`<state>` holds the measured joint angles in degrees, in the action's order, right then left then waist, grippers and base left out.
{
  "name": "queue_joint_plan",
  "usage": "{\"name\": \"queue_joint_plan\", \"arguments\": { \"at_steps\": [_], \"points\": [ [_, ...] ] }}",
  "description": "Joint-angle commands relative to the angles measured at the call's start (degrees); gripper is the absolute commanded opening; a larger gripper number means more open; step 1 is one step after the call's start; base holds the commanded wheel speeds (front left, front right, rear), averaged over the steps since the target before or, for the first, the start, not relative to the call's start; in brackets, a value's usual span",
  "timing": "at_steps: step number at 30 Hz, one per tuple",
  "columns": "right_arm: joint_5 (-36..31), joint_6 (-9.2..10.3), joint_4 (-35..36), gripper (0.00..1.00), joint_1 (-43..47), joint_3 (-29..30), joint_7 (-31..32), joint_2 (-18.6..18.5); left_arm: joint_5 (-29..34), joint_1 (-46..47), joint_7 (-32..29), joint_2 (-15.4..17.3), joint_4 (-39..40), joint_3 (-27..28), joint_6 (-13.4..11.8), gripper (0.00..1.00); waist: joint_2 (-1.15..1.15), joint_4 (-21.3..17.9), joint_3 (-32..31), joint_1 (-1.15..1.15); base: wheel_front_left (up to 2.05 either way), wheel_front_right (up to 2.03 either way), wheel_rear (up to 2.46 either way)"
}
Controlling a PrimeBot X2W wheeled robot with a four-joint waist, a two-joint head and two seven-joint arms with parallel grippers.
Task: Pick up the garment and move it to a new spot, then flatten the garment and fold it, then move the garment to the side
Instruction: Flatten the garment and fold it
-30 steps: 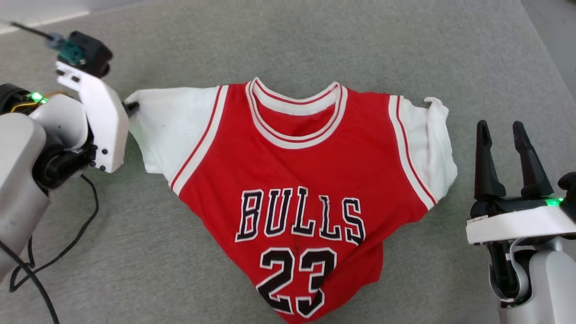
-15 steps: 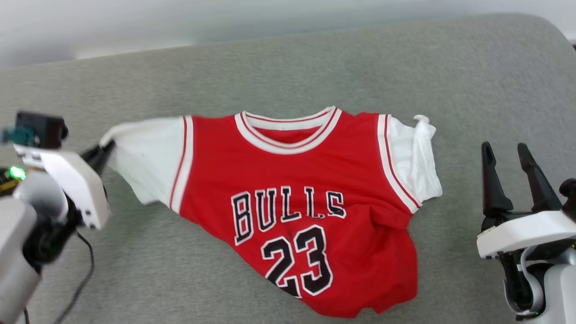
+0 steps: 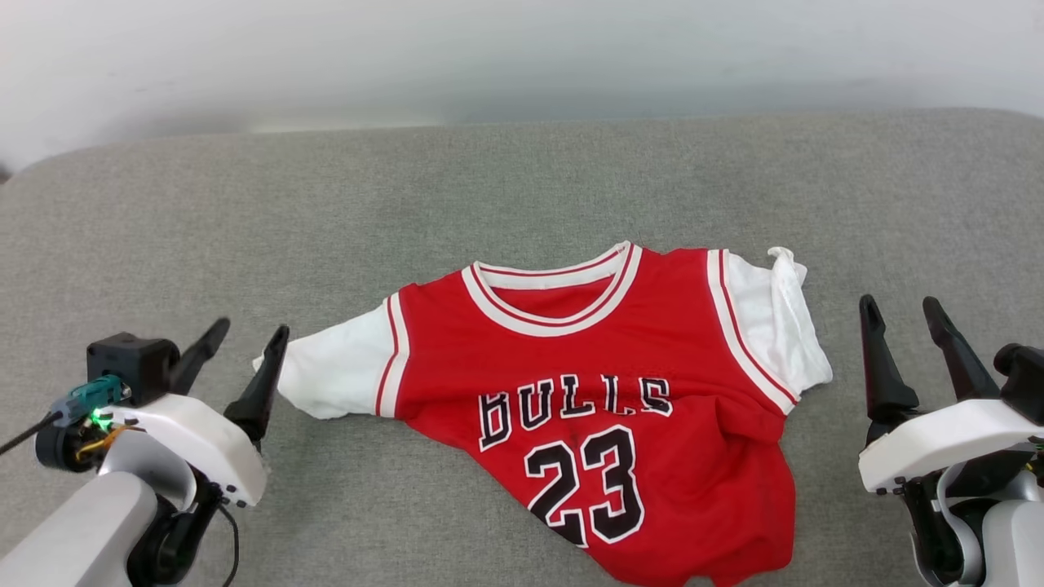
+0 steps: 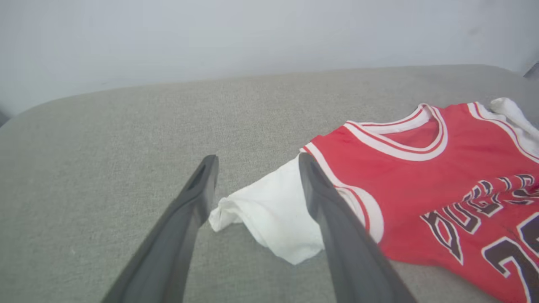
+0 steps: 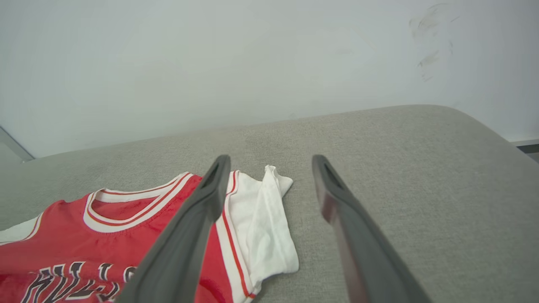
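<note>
Red garment lies rumpled mid-frame. Left gripper and right gripper gape wide, empty. Best to pinch its bunched lower-right edge low and draw it outward.

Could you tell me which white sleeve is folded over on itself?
The right sleeve, on the robot's right: its edge is doubled back; the left sleeve lies spread.

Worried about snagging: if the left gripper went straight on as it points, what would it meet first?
Probably the garment's white sleeve: its tip lies just ahead between the left gripper's open fingers. Height is unclear, so it might pass over onto the grey surface.
</note>
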<state>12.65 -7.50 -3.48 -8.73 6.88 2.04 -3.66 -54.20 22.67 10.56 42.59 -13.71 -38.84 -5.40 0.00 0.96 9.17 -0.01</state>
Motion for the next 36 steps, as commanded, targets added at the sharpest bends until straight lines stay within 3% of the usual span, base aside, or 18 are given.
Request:
{"name": "queue_joint_plan", "arguments": {
  "at_steps": [1,6,13,16,22,25,30,36],
  "points": [
    [0.6,0.03,0.6,1.0,0.9,-0.1,-0.4,0.1,1.5,-0.2,1.9,-0.1,0.6,0.7,-0.6,1.0,0.0,0.3,-0.4,0.01,0.0,0.0,0.0],
    [0.9,0.02,1.9,1.0,1.2,-1.0,-0.8,0.2,8.2,-2.1,4.6,-1.5,5.0,4.7,-2.9,1.0,0.0,0.5,-1.3,0.01,0.0,0.0,0.0],
    [1.9,0.02,2.7,1.0,3.6,-1.1,-1.0,0.4,20.0,-13.4,4.6,-10.0,16.6,17.9,-5.5,1.0,0.0,0.8,-2.4,0.01,0.0,0.0,0.0],
    [2.0,0.02,2.8,1.0,4.5,-1.1,-0.4,0.5,23.8,-18.4,4.6,-13.3,19.3,21.3,-5.3,1.0,0.0,1.2,-2.4,0.01,0.0,0.0,0.0],
    [0.8,0.02,4.5,1.0,3.1,-1.3,3.9,-2.0,28.5,-21.4,4.6,-16.5,21.3,24.3,-1.9,1.0,0.0,3.0,-0.6,0.01,0.0,0.0,0.0],
    [0.2,0.02,4.8,1.0,0.5,-2.7,11.6,-5.6,29.5,-20.8,4.6,-17.7,21.1,25.0,-0.3,1.0,0.0,4.1,1.2,0.01,0.0,0.0,0.0],
    [1.7,0.02,3.8,1.0,-7.1,-4.7,31.4,-12.4,31.0,-18.8,4.6,-20.1,20.5,25.3,1.9,1.0,0.0,6.5,5.0,0.01,0.0,0.0,0.0],
    [3.3,0.03,-1.2,1.0,-19.2,-5.1,54.1,-16.3,32.6,-16.4,4.6,-22.6,19.6,25.7,4.0,1.0,0.0,9.9,8.9,0.01,0.0,0.0,0.0]
  ]
}}
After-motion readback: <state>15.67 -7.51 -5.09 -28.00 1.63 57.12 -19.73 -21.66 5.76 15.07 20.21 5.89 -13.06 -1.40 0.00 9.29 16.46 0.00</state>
